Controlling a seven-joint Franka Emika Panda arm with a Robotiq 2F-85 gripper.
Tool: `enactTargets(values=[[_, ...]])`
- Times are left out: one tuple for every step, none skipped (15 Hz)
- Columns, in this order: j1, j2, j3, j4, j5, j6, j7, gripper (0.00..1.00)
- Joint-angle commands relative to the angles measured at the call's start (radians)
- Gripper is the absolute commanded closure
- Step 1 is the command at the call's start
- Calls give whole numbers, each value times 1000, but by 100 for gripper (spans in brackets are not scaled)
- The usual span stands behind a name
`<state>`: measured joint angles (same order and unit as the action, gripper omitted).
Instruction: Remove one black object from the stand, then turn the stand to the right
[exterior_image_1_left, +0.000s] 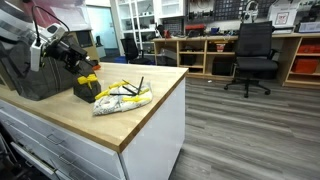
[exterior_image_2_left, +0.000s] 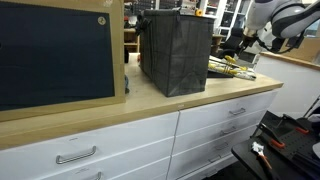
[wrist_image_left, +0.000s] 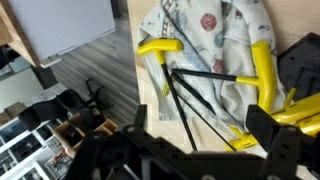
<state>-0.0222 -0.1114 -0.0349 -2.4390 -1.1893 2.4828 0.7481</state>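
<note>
The stand (exterior_image_1_left: 86, 87) is a small black wedge with yellow-topped pieces along its upper edge. It sits on the wooden counter between the fabric bin and a patterned cloth. In the wrist view it shows only at the right edge (wrist_image_left: 301, 62). My gripper (exterior_image_1_left: 76, 58) hangs above and behind the stand. In the wrist view its two dark fingers (wrist_image_left: 200, 135) are spread wide with nothing between them, over the cloth and the counter. In an exterior view the stand is partly hidden behind the bin.
A large dark fabric bin (exterior_image_1_left: 35, 72) (exterior_image_2_left: 175, 50) stands beside the stand. A patterned cloth with yellow and black tools (exterior_image_1_left: 122, 97) (wrist_image_left: 205, 50) lies on its other side. The counter edge (exterior_image_1_left: 150, 125) is near the cloth. An office chair (exterior_image_1_left: 252, 55) stands on the floor beyond.
</note>
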Motion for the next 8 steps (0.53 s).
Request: enactTargets(values=[[14, -26, -14, 11, 287, -8, -110, 0], [53, -31, -48, 20, 380, -23, -136, 0], [75, -32, -64, 34, 469, -35, -161, 0], [101, -34, -82, 49, 559, -50, -184, 0], [135, -36, -104, 68, 649, -74, -205, 0], [164, -41, -120, 90, 739, -102, -224, 0], [183, -45, -125, 115, 829, -134, -240, 0], [180, -41, -108, 149, 918, -163, -248, 0]])
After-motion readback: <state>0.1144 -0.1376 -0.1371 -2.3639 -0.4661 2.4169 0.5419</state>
